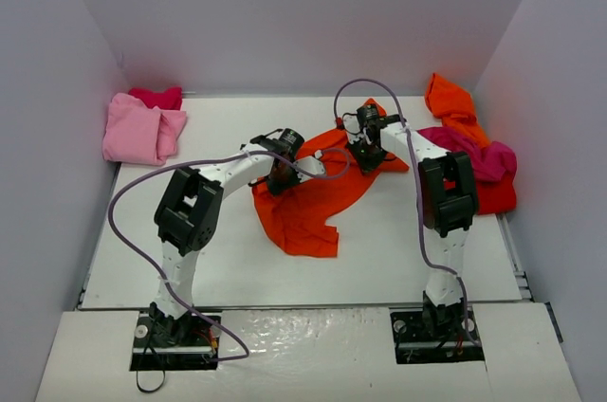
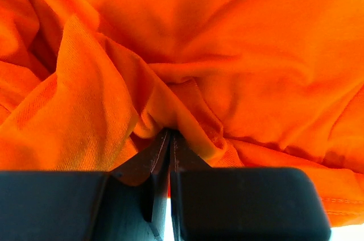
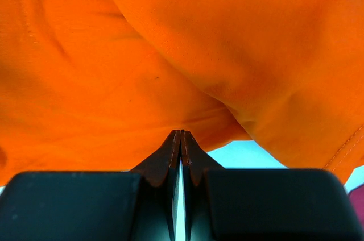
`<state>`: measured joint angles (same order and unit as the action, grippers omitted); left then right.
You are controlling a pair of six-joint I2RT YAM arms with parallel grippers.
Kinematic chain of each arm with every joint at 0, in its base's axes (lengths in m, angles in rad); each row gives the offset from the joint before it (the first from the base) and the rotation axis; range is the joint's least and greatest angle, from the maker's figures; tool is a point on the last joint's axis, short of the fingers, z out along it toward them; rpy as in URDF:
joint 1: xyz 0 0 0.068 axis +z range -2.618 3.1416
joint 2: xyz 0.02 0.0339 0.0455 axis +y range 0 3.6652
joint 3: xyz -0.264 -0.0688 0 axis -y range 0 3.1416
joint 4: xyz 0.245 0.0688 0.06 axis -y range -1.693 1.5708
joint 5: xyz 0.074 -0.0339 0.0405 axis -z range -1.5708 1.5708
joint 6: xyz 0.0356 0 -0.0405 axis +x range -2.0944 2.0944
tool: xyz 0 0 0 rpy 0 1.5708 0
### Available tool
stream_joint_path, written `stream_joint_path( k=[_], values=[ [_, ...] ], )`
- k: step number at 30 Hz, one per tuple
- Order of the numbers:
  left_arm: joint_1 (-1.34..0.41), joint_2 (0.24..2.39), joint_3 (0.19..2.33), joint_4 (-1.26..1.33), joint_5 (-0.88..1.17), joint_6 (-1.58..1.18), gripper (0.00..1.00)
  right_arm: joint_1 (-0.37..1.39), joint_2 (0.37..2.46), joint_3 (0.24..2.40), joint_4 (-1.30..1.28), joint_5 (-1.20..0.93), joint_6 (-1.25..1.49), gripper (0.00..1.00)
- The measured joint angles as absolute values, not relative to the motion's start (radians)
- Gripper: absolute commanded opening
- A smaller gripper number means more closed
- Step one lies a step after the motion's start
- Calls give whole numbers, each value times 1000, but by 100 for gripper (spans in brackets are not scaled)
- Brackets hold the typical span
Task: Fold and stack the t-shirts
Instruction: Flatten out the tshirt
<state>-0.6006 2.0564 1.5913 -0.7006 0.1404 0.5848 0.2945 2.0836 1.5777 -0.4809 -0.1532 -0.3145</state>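
Top view: an orange t-shirt point(image 1: 303, 210) is shown crumpled at the middle of the white table point(image 1: 398, 260), gripped at one point. The left gripper point(image 1: 282, 177) is clamped on the shirt's left far part, and the right gripper point(image 1: 366, 157) is closed and empty over its right far part. In the left wrist view the fingertips point(image 2: 151, 164) are seen pressed together, with a bunched orange fold pinched between them. In the right wrist view the jaws are closed on nothing, above smoother orange cloth. A light pink t-shirt point(image 1: 137, 134) is bundled at the far left corner, with a magenta t-shirt point(image 1: 157, 97) just behind it. Along the right wall a heap is formed by a second orange shirt point(image 1: 450, 99), a second magenta shirt point(image 1: 479, 155) and a red shirt point(image 1: 495, 198)
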Motion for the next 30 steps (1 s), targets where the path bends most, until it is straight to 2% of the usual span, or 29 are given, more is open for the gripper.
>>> stream_joint_path(
  k=[10,27,30],
  values=[
    [-524,2045,1585,-683,67,616,1,307,2163,1622,-484,-7,-307,0],
    [-82,1922,1646,-670,-38,681,1,329,2213,1636,-501,309,-325,0],
    [-43,1921,1676,-670,-8,680,7,323,2212,1636,-503,311,-326,0]
  ],
)
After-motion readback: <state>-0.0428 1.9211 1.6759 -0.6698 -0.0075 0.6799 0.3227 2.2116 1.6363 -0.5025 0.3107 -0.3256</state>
